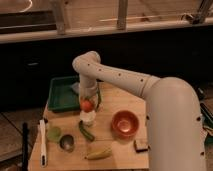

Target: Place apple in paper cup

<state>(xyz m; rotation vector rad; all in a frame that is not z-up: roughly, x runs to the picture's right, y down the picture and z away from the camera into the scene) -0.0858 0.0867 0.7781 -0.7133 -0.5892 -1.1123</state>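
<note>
Camera view has my arm bent down over the tabletop [118, 99], with my tool [88, 98] just in front of the green tray [61, 93] and directly above the apple [87, 105]; I cannot tell whether the tool is clamping the fruit or not. The apple sits right at the mouth of the paper cup [88, 118], which stands upright near the tabletop's middle. An orange bowl [125, 124] lies to the cup's right, a dark green vegetable [86, 131] just below it, and a pale green round object [53, 133] and a grey round object [67, 142] to its lower left.
</note>
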